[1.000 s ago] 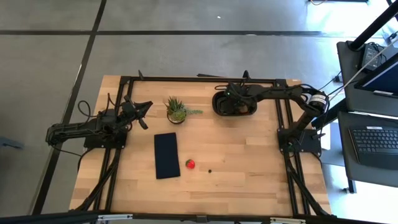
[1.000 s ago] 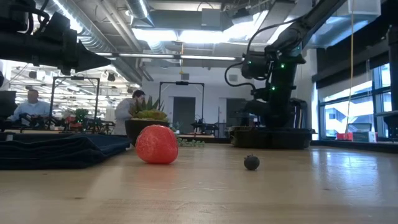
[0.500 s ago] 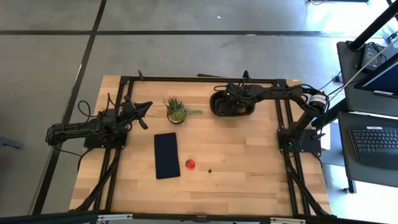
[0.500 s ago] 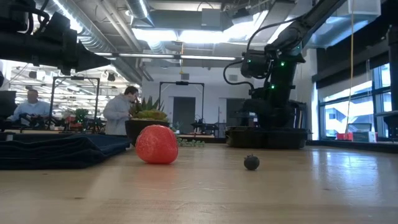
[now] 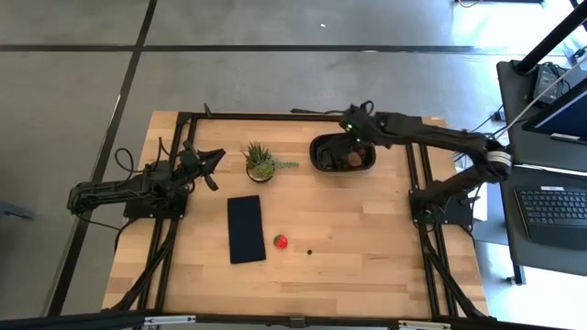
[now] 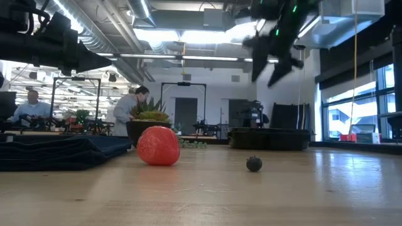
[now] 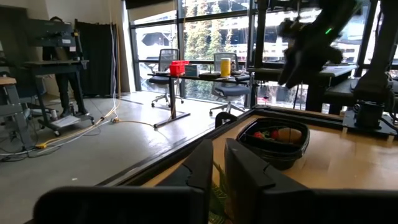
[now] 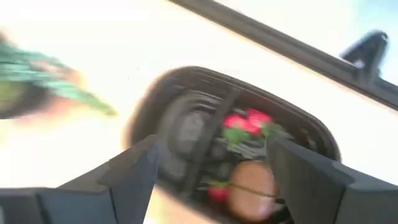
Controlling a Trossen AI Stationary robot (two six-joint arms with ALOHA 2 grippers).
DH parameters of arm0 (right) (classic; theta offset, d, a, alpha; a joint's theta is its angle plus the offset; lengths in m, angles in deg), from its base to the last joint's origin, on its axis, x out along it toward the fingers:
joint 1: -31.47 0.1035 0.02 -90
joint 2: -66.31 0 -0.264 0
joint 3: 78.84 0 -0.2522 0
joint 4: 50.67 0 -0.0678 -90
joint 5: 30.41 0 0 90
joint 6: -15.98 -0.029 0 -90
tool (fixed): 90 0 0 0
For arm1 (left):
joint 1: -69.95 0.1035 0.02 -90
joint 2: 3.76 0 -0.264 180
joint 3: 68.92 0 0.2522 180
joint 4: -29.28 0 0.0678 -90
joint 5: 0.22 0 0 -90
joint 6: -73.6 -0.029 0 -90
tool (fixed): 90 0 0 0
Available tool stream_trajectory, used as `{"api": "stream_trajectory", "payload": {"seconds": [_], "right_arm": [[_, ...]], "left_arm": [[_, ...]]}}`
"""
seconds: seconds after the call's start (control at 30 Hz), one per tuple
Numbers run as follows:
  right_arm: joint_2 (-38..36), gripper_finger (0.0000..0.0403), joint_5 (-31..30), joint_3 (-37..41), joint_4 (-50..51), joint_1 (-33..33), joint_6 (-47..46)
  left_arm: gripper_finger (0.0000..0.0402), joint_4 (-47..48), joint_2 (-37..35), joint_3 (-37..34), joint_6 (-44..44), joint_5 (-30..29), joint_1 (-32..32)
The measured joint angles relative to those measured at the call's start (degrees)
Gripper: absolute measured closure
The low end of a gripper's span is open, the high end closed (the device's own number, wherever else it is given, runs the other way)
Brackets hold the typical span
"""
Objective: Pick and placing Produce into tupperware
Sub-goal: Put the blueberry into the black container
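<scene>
Two produce pieces lie loose on the table: a red strawberry [image 5: 281,241] and, just beside it toward the right arm's side, a tiny dark berry [image 5: 309,251]. Both sit on the near half, next to the flat dark pad [image 5: 246,228]. The black tupperware [image 5: 318,147] sits at the far edge and holds red pieces and a brown oval one. The right gripper [image 5: 351,137] hangs above the tupperware, fingers spread wide and empty. The left gripper [image 5: 216,154] waits by the potted plant [image 5: 261,161], fingers closed on nothing. Judgement: the strawberry lies well apart from both grippers, toward the near edge. Neither arm is clearly closer.
</scene>
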Motion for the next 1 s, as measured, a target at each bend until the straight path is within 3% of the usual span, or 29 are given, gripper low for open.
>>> {"api": "stream_trajectory", "payload": {"seconds": [0.2, 0.4, 0.73, 0.87, 1.0], "right_arm": [[-7.0, 0.0106, 0.43, -0.46, -0.03, 12.78, -0.43], [-7.57, 0.0106, -0.49, -0.46, -4.89, 28.5, 0.61], [3.13, 0.0106, -7.67, -0.46, -20.24, 45.75, 7.18], [9.37, 0.0106, -14.28, -0.44, -26.02, 50.34, 11.43], [15.2, 0.0106, -16.47, -0.44, -29.05, 52.79, 9.86]], "left_arm": [[0.0355, 0.0, 0.0, 0.01, -0.02, 0.0, -0.01], [0.0346, 0.0, 0.0, 0.02, 0.0, 0.0, 0.0], [0.0335, 0.0, 0.0, 0.02, 0.07, 0.0, -0.01], [0.0331, 0.0, 0.0, 0.02, 0.09, 0.0, 0.0], [0.0328, 0.0, 0.0, 0.02, 0.11, 0.12, -0.01]]}}
